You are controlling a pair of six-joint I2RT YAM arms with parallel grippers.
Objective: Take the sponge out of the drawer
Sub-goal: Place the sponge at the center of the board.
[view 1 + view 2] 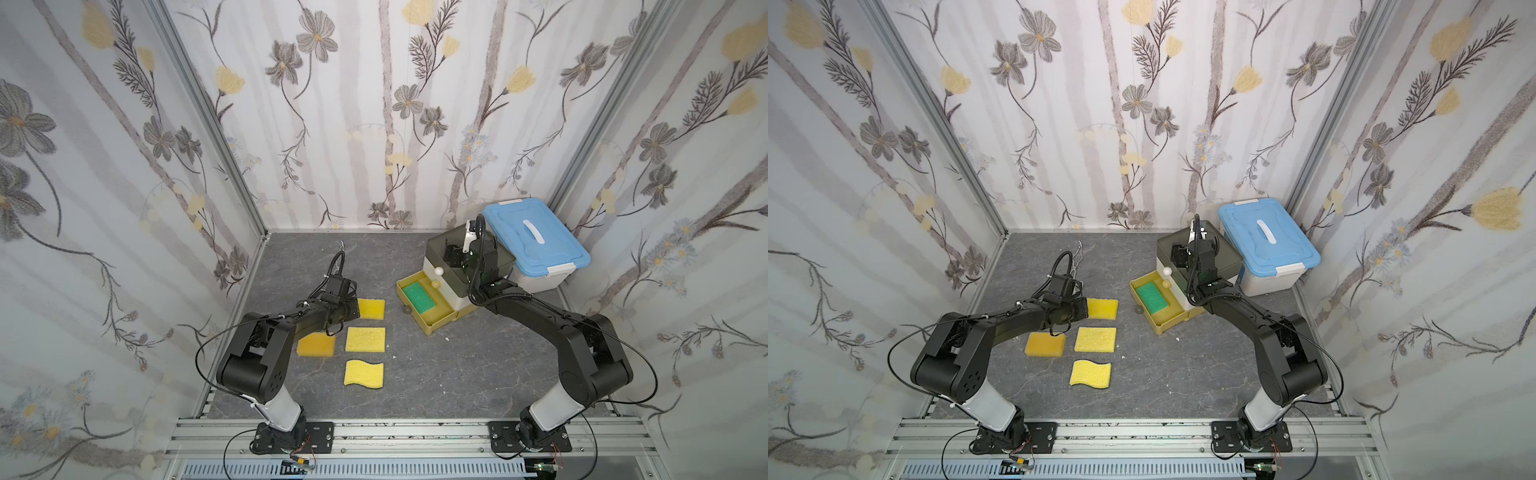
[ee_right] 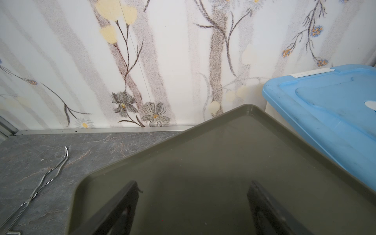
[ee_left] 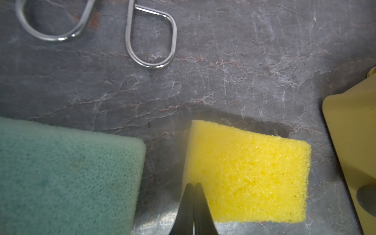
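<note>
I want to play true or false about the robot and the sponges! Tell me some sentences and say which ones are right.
1. The green sponge lies in the open yellow drawer. True.
2. The left end effector holds a sponge. False: it is shut and holds nothing.
3. The blue lid sits on its box. True.
4. The right end effector is shut. False: it is open, above the drawer unit's dark top.
5. Only one yellow sponge lies on the table. False: four yellow sponges lie there.
</note>
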